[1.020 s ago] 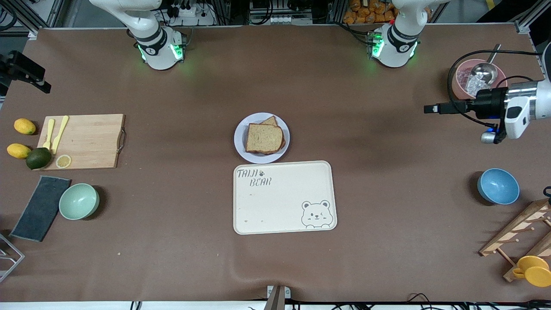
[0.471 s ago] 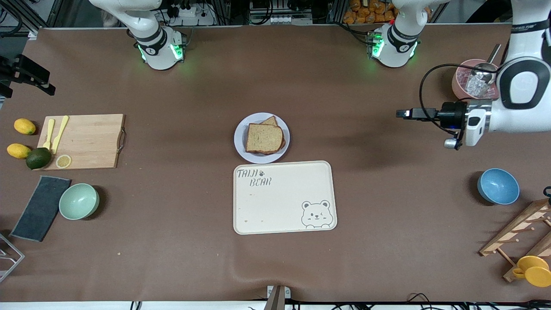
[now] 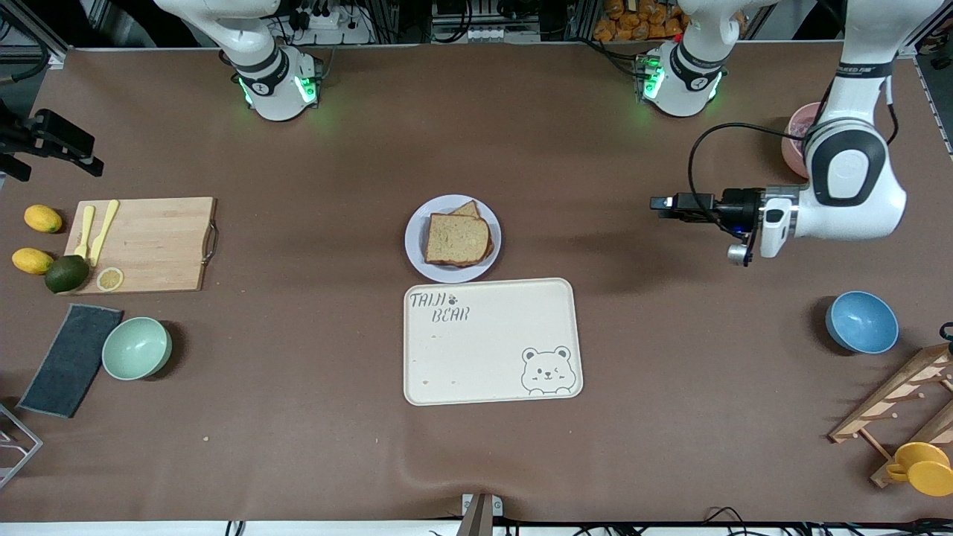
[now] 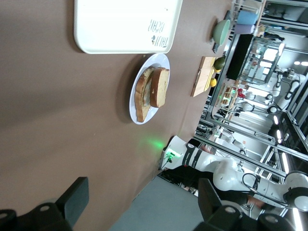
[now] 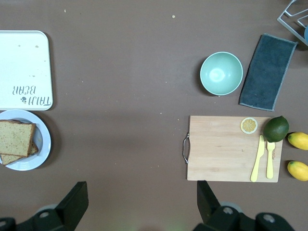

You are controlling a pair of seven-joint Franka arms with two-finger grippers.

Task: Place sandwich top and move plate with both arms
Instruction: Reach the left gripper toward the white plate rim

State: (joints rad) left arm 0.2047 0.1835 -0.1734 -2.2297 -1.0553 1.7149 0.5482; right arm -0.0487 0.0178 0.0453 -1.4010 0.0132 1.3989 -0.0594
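The sandwich top (image 3: 457, 239) lies flat on the plate (image 3: 414, 240) at mid-desk, stacked over another slice whose corner pokes out toward the robot bases. It is nearly square, with no clear long axis, its edges roughly in line with those of the cream tray (image 3: 491, 342), which sits just beside the plate, nearer the front camera. The left claw (image 3: 658, 204) hangs released over bare desk (image 3: 298, 447) toward the left arm's end, pointing at the plate. The right claw (image 5: 139, 202), fingers spread, is over the desk beside the cutting board (image 3: 156, 244).
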